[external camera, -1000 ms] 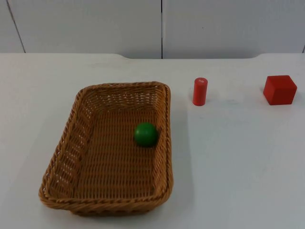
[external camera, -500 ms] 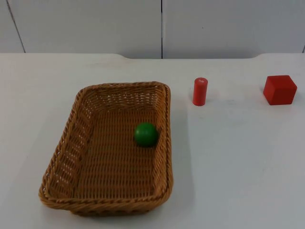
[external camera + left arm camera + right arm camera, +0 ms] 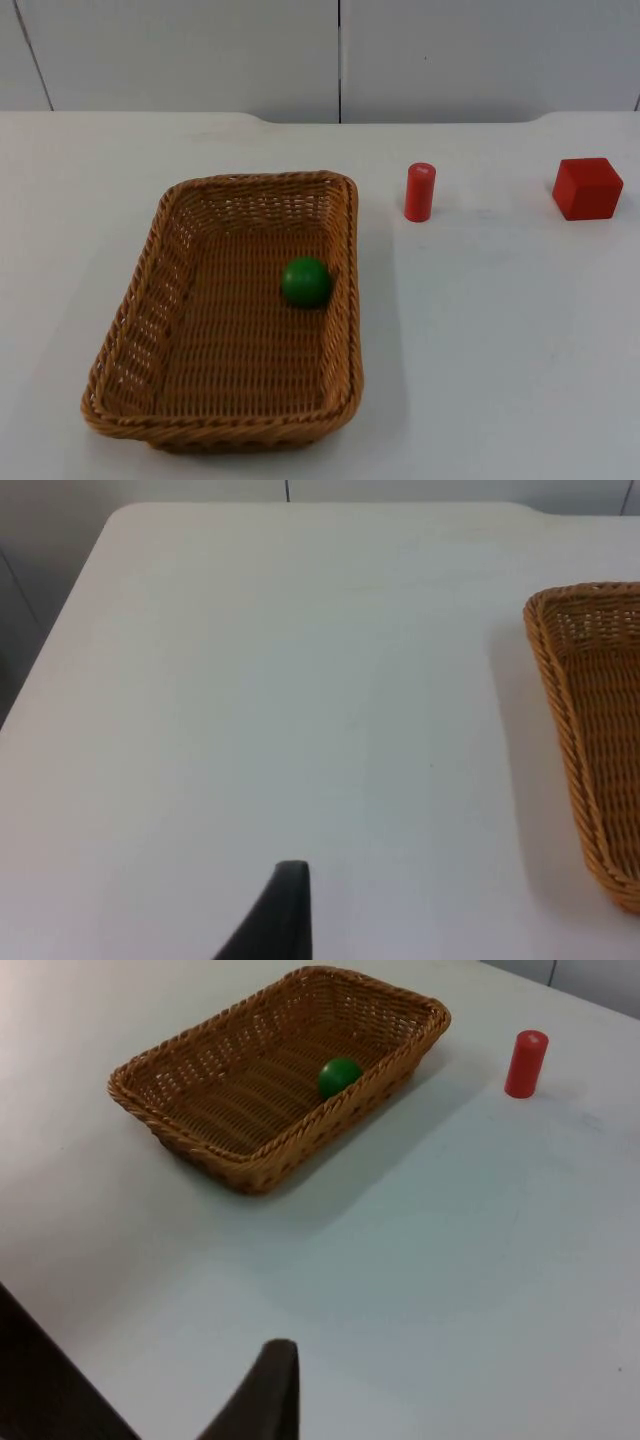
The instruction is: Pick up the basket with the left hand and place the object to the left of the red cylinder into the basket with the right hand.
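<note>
A brown wicker basket (image 3: 255,179) rests on the white table, left of centre. A green ball (image 3: 305,282) lies inside it near the right wall. The red cylinder (image 3: 420,191) stands upright to the basket's right, beyond its far corner. My left gripper (image 3: 285,912) hangs over bare table to the left of the basket (image 3: 562,715), apart from it. My right gripper (image 3: 270,1392) is well back from the basket (image 3: 262,1173), holding nothing; the ball (image 3: 340,1076) and the cylinder (image 3: 526,1062) lie ahead of it.
A red cube (image 3: 587,188) sits at the far right of the table. The grey partition wall (image 3: 340,55) closes the far edge. White table surface stretches between the basket and the cube.
</note>
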Motion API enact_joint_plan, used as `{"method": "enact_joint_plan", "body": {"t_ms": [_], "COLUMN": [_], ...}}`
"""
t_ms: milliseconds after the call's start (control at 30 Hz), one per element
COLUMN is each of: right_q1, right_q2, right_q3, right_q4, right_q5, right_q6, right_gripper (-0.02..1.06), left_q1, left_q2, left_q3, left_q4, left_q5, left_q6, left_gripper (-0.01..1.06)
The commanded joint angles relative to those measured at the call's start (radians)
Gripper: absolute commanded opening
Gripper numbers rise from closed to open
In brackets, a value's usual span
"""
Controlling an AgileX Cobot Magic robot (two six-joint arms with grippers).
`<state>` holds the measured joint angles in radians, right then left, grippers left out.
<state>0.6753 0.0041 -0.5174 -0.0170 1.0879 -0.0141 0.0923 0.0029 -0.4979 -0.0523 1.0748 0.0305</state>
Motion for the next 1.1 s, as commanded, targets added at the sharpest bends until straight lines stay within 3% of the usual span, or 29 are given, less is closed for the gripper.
{"method": "enact_joint_plan", "body": {"t_ms": [0, 700, 867, 1033, 1067], "right_q1": [-0.003, -0.005, -0.062, -0.252, -0.252], "right_q2": [-0.004, -0.004, -0.004, -0.004, -0.004], "right_q3": [0.002, 0.002, 0.002, 0.002, 0.002], "right_q4": [0.000, -0.001, -0.001, -0.001, -0.001], "right_q5": [-0.010, -0.010, -0.010, -0.010, -0.010], "right_q6": [-0.006, 0.002, 0.002, 0.002, 0.002], "right_gripper": [1.05, 1.05, 1.05, 1.05, 1.05], "left_q1": [0.002, 0.002, 0.002, 0.002, 0.002], "left_q2": [-0.003, -0.003, -0.003, -0.003, -0.003], "left_q3": [0.004, 0.004, 0.004, 0.004, 0.004], "left_q4": [0.010, 0.001, 0.001, 0.001, 0.001], "left_q5": [0.000, 0.000, 0.000, 0.000, 0.000], "left_q6": [-0.017, -0.017, -0.017, -0.017, -0.017], "left_gripper": [1.05, 1.05, 1.05, 1.05, 1.05]}}
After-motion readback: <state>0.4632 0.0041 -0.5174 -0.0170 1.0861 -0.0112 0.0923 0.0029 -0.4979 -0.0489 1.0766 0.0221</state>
